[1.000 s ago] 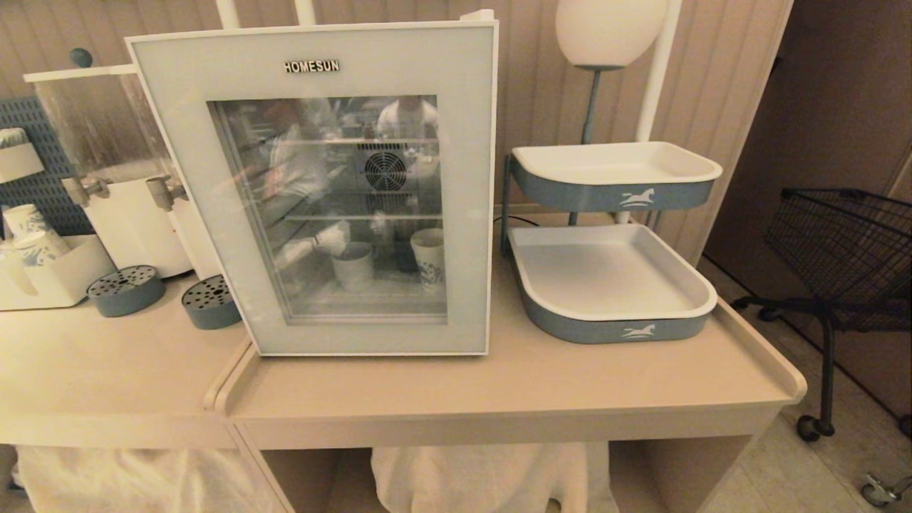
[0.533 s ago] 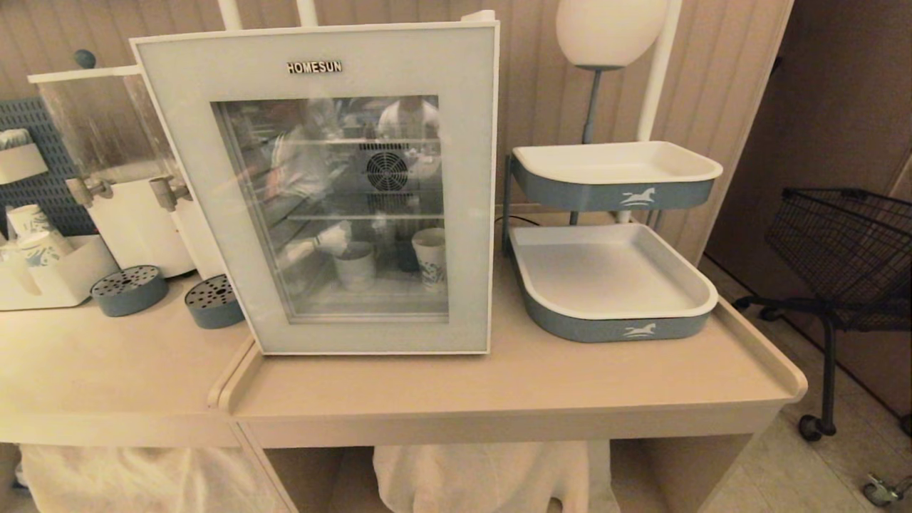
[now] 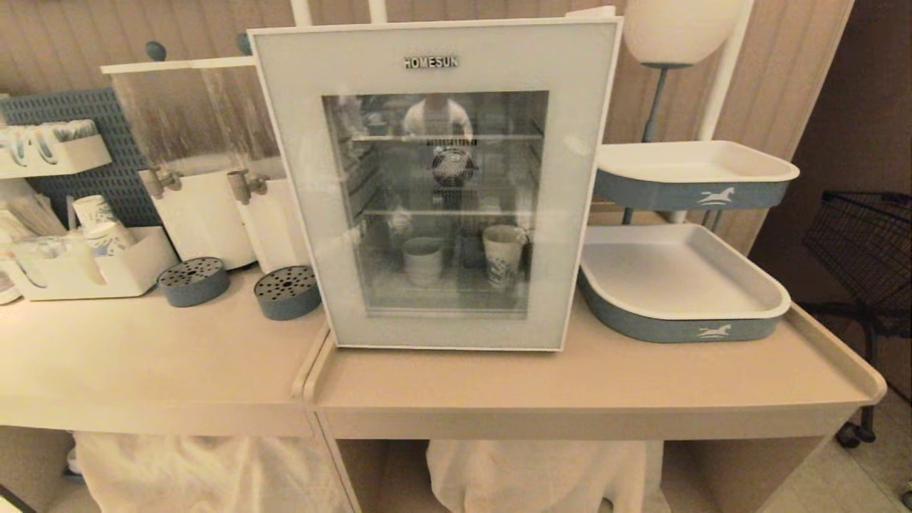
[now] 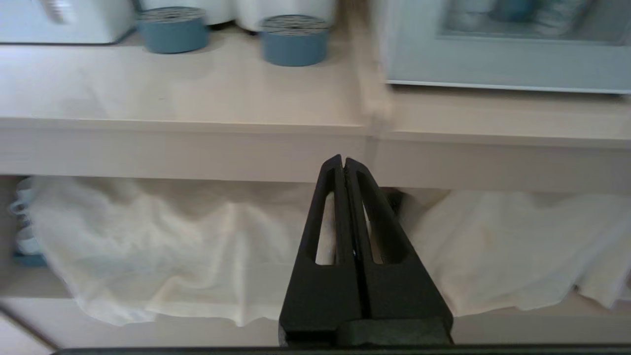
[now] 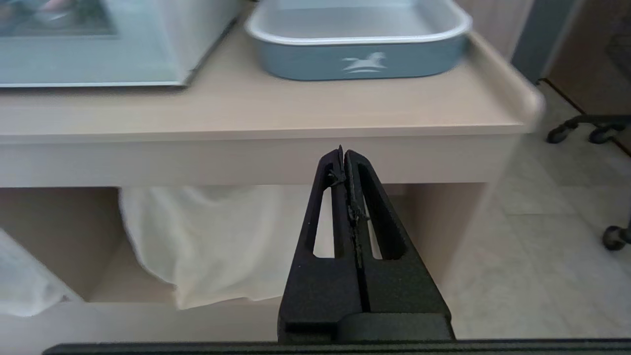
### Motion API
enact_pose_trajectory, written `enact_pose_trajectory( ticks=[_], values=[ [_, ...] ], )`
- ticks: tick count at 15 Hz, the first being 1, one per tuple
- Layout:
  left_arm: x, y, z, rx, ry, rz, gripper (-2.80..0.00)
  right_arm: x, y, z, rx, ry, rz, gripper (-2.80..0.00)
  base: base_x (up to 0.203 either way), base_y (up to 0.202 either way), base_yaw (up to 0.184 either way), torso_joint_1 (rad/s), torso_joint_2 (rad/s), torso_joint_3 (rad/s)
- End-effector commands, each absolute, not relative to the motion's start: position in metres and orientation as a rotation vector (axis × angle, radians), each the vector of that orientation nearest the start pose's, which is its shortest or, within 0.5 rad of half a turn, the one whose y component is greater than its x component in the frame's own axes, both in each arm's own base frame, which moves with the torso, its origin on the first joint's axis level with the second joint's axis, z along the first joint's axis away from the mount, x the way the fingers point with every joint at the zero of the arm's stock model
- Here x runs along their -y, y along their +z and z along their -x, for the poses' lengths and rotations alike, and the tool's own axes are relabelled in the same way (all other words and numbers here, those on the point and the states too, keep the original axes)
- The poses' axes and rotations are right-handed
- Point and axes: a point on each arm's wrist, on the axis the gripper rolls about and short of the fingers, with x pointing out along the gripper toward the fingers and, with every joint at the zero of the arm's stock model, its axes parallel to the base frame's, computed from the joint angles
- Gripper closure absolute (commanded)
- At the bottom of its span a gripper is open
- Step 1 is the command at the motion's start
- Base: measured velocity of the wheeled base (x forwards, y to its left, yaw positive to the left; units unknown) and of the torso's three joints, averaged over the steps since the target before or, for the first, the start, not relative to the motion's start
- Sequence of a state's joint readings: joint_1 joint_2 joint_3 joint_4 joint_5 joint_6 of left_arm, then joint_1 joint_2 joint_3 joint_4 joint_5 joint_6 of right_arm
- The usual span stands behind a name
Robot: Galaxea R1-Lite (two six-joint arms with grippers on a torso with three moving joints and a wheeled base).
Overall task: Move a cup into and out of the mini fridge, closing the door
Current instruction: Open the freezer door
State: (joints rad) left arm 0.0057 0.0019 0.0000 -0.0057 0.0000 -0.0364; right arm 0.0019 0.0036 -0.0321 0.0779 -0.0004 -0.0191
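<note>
Left hand (image 4: 344, 165) and right hand (image 5: 343, 157): pressed together, empty, below table (image 3: 570, 385) edge. Above them: mini fridge (image 3: 577, 78), door (image 3: 442, 185) closed, cup (image 3: 422, 261) inside.

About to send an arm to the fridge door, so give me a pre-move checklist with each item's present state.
1. The door shut flush on the mini fridge: ok, it sits closed.
2. The cup located: ok, it stands on the fridge floor behind the glass, beside a printed paper cup.
3. Left gripper empty and shut: ok, below the table's front edge.
4. Right gripper empty and shut: ok, also low before the table.
5. Handle or grip point on the door: cannot tell, none shows.
6. Lower tray beside the fridge free to receive the cup: ok, nothing lies in it.
</note>
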Motion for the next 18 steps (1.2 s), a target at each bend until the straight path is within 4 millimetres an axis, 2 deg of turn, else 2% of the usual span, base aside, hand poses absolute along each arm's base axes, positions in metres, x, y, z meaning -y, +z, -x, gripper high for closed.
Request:
enact_pose_trajectory(
  ticks=[1, 4, 11, 18],
  values=[
    [0.0001, 0.0757, 0.0226, 0.003, 0.006, 0.037, 0.0, 0.0001, 0.0765, 0.025, -0.052, 0.003, 0.02, 0.0, 0.0, 0.195, 0.013, 0.002, 0.01, 0.002],
    [0.0001, 0.0757, 0.0226, 0.003, 0.006, 0.037, 0.0, 0.0001, 0.0765, 0.0251, -0.051, 0.001, 0.02, 0.0, 0.0, 0.124, 0.016, 0.001, 0.0, 0.001],
    [0.0001, 0.0757, 0.0226, 0.003, 0.006, 0.037, 0.0, 0.0, 0.0762, 0.025, -0.051, 0.002, 0.019, 0.0, 0.0, 0.0, 0.0, 0.0, 0.0, 0.0],
    [0.0001, 0.0757, 0.0226, 0.003, 0.006, 0.037, 0.0, 0.0001, 0.0762, 0.025, -0.051, 0.0, 0.018, 0.0, 0.0, 0.115, 0.001, 0.001, 0.0, -0.001]
  ],
)
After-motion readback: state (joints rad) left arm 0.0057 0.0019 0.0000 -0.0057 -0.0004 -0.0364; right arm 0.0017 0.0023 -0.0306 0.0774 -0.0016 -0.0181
